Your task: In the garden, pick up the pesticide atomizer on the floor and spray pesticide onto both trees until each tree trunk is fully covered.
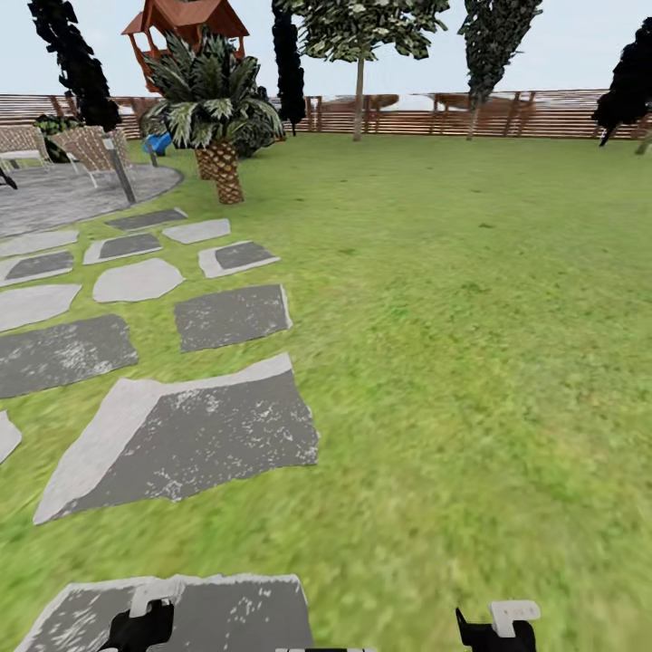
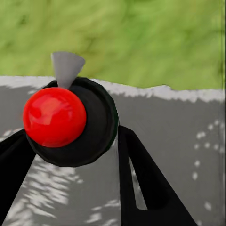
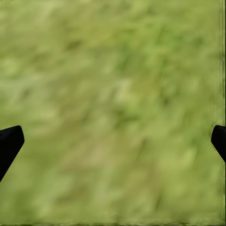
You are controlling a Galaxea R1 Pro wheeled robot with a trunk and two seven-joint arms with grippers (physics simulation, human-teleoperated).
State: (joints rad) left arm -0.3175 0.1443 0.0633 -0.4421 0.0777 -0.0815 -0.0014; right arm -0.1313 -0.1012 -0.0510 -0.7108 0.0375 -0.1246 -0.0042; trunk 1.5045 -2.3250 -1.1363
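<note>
In the left wrist view the pesticide atomizer [image 2: 70, 122], a black round body with a glossy red ball and a grey trigger tab, sits between the two black fingers [image 2: 141, 174] of my left gripper [image 2: 73, 136], which is shut on it over a grey paving slab. The same gripper [image 1: 136, 627] shows low at the head view's bottom edge. My right gripper [image 3: 115, 141] is open over bare grass, fingers wide apart, and also shows low in the head view [image 1: 493, 629]. A tall tree with a straight grey-tan trunk [image 1: 359, 95] stands far off by the fence. A second tree's trunk [image 1: 473, 116] rises to its right.
Grey stone paving slabs [image 1: 199, 435] run along the left. A short scaly palm [image 1: 222, 167] stands beyond them, with a paved patio and wicker chairs [image 1: 86, 149] at far left. The reddish slatted fence [image 1: 543, 118] closes the back. Open lawn [image 1: 471, 317] stretches ahead and right.
</note>
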